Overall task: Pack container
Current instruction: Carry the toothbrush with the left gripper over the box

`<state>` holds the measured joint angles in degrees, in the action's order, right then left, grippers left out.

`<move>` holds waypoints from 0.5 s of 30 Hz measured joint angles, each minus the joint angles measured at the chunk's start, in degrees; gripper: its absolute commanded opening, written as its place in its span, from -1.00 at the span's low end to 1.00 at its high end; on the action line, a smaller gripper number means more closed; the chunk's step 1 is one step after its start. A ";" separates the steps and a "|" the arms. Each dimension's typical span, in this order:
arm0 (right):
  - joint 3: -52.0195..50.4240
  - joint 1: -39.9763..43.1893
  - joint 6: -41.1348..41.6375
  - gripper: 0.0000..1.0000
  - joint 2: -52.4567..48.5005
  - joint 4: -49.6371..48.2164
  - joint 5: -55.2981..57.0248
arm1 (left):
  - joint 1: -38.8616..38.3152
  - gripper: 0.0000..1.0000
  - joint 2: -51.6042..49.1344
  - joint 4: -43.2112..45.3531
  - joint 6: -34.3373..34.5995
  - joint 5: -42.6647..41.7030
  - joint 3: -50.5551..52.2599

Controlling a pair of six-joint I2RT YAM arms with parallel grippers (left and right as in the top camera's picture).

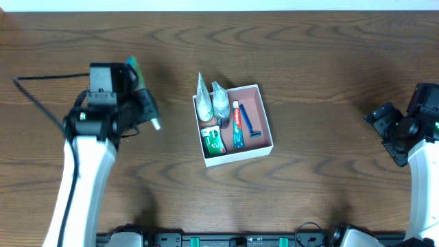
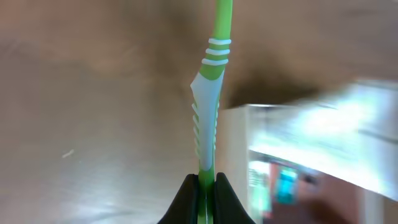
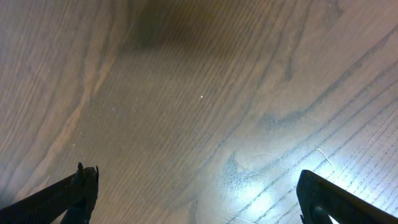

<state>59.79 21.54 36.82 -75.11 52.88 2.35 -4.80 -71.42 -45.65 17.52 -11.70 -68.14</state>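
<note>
The container (image 1: 266, 110), a shallow white box with a pinkish-brown inside, sits at the table's middle. It also shows blurred in the left wrist view (image 2: 323, 118). It holds two white pouches (image 1: 204, 104), a green packet (image 1: 212, 141), a toothpaste tube (image 1: 237, 125) and a blue razor (image 1: 252, 127). My left gripper (image 1: 147, 104) is to the left of the box, shut on a green and white toothbrush (image 2: 207, 106), whose green end shows overhead (image 1: 134, 70). Its jaws (image 2: 206, 186) pinch the handle. My right gripper (image 1: 387, 130) is open and empty at the far right, over bare wood (image 3: 199, 193).
The dark wooden table (image 1: 322, 75) lies all round the box. A black cable (image 1: 38, 99) runs from the left arm toward the left edge. The arm bases stand at the front edge.
</note>
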 measured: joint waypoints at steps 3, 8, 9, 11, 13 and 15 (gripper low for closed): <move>0.02 0.00 0.00 0.99 0.00 0.00 0.00 | -6.67 -0.88 5.42 1.73 -0.13 -0.81 -0.63; 0.00 0.00 0.00 0.99 0.00 0.02 -0.02 | -18.47 -0.89 10.03 5.49 -0.44 -0.98 -0.68; 0.02 0.00 0.00 0.99 0.00 0.00 -0.02 | -20.96 -0.88 10.21 6.23 -0.42 -0.39 -0.68; 0.00 0.00 0.00 0.98 0.00 0.00 0.00 | -26.58 -0.88 9.75 7.41 0.11 2.27 -0.68; 0.00 0.00 0.00 0.98 0.00 0.00 -0.02 | -30.99 -0.88 8.96 8.35 0.74 5.09 -0.68; 0.02 0.00 0.00 0.99 0.00 0.02 -0.02 | -35.67 -0.88 7.13 9.62 2.25 9.55 -0.68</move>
<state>59.81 21.54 36.82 -75.11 52.90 2.33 -40.47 -64.29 -36.03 19.77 -2.15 -68.82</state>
